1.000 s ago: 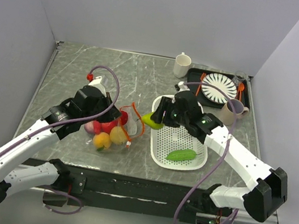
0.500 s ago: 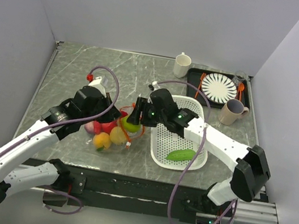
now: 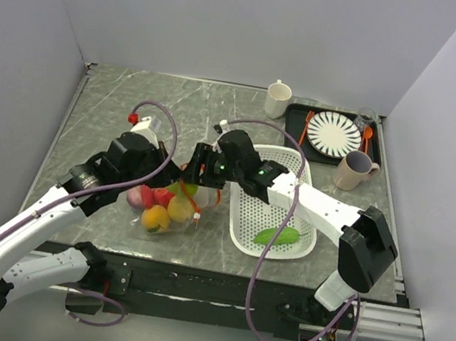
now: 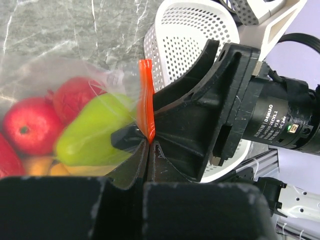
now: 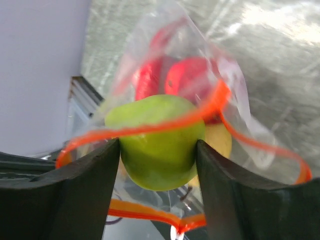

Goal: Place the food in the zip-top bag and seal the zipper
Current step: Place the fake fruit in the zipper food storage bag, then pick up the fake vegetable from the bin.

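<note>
Left end effector (image 4: 150, 145): clamped shut on the zipper (image 4: 145, 100). The orange-red strip stands up out of the pinch at its fingertips.
Right end effector (image 5: 158, 165): fingers set wide, gripping a green fruit (image 5: 157, 125) across its middle.
Zip-top bag (image 4: 55, 70): trails from the left end effector's pinch onto the surface (image 3: 116, 108), with its mouth turned toward the right end effector.
Green fruit: at the bag mouth, one zipper lip lying across its face. How far in it is, I cannot tell.
Already bagged: red fruits (image 4: 25, 125) and a yellow one (image 3: 179, 209), beyond the green fruit as seen from the right end effector.
Cucumber (image 3: 277, 236): in the white basket (image 3: 268, 205), well behind the right end effector, back along its arm.
Bag handling: thin, crinkly film that looks limp and nearly weightless. It would likely sag shut if released. Best held by the stiffer zipper strip, not the film.
Fruit handling: glossy, rounded and hard-looking, so probably slippery. Best gripped across the widest part.
</note>
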You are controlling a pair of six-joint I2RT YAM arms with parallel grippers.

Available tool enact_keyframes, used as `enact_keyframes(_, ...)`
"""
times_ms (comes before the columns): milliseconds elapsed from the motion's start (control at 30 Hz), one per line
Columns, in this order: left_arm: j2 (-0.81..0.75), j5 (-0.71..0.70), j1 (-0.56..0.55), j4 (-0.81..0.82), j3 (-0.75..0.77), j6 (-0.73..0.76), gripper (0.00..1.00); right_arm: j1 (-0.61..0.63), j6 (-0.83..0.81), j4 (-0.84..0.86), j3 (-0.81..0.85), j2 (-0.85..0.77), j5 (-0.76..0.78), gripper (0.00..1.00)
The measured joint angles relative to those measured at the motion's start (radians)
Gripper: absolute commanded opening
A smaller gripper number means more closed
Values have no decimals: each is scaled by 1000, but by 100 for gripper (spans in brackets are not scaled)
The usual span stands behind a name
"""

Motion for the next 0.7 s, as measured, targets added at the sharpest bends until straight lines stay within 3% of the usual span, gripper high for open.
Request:
enact_keyframes(133, -13, -9, 0, -1, 0, 0, 1, 0, 7, 56, -2, 0, -36, 84)
enact_keyframes(400, -28, -34, 0, -12, 0, -2, 1, -2, -2, 37, -8, -15, 0, 86)
enact_keyframes(700, -27, -50, 0, -15, 0, -2, 1, -41, -48, -145, -116, -321, 346, 100)
